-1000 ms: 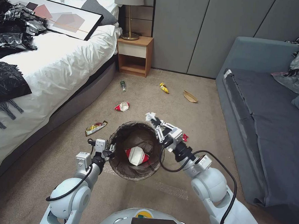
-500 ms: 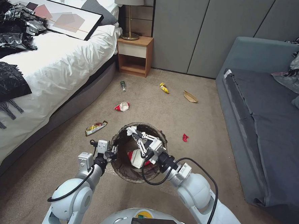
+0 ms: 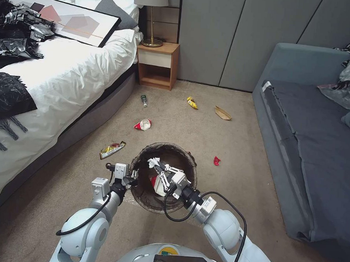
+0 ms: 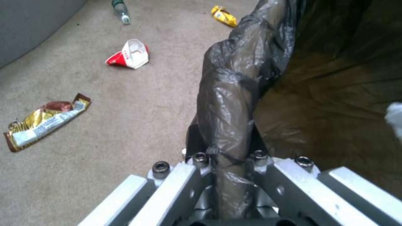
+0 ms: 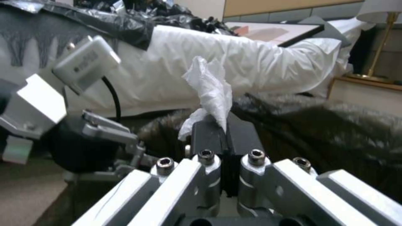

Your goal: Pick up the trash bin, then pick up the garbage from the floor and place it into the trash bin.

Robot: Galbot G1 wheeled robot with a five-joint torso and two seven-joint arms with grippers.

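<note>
l gripper clamped on trash bin rim | r gripper pinching tissue wad over bin

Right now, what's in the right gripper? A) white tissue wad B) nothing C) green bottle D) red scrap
A. The right gripper is shut on the white tissue wad, its black pads pinching the wad's lower end; the head view shows it over the open trash bin, whose rim the left gripper clamps.
</note>
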